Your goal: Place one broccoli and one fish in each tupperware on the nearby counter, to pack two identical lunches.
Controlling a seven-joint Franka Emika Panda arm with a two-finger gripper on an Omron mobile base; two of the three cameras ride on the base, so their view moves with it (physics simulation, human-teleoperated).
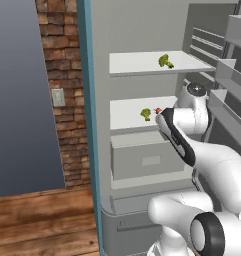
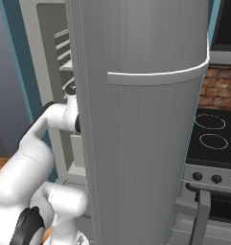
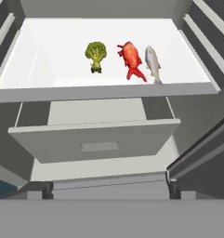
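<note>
The open fridge holds the food on two white shelves. In the hand view the middle shelf carries three things in a row: a green broccoli on the left, a red fish just beside it, and a silver-grey fish right next to the red one on the far side, so close that contact cannot be ruled out. Below that shelf a grey drawer with a flat handle plate stands partly pulled out. In the left base view the same broccoli sits near the front edge of the middle shelf with the red fish beside it, and a second broccoli lies on the upper shelf. The white arm reaches into the fridge at the height of the middle shelf. The end effector's fingertips are visible at the bottom left and right of the hand view; its jaws stand spread wide with nothing between them. In the right base view the grey fridge door stands in front, with a black stovetop to its right.
</note>
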